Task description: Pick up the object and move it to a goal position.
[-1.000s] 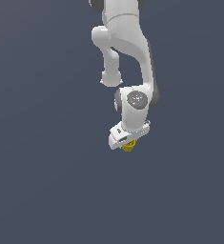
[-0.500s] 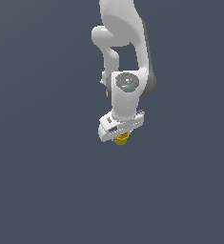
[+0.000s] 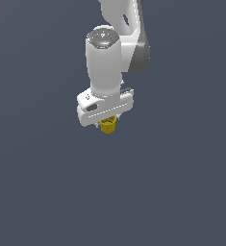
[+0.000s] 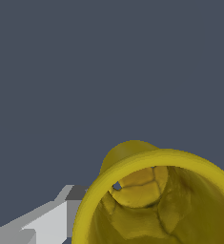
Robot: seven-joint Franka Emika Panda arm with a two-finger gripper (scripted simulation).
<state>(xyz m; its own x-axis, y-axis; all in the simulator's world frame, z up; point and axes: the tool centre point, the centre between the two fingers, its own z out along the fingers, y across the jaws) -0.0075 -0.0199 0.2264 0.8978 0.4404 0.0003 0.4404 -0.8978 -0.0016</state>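
And here is the cup (image 3: 107,126), a small mustard-yellow thing, tapered and matte, poking out just below the white gripper (image 3: 106,120) and narrower than the gripper's blocky body. In the wrist view the cup (image 4: 154,200) fills the lower right of the frame: a thick, smooth round rim, a hollow inside with rough, cracked-looking facets, and a small hole in its wall letting the grey background through. The rim is cut off by the picture's edge, so its full circle does not show. Beside the rim sits a pale grey and white angular finger (image 4: 46,224), flat-faced and hard-edged, touching or just beside the cup's outer wall; the other finger is out of sight. From the exterior view the fingers are almost wholly hidden behind the cup and the gripper body, yet the cup hangs there clamped in the gripper, the jaws narrowed onto it. Above the cup the arm (image 3: 105,62) stands as a smooth, glossy white cylinder with a grey disc cap, pointing straight down, its upper links bending away and cut off by the frame. All around the cup there is only flat dark grey-blue, with no surface to make out.
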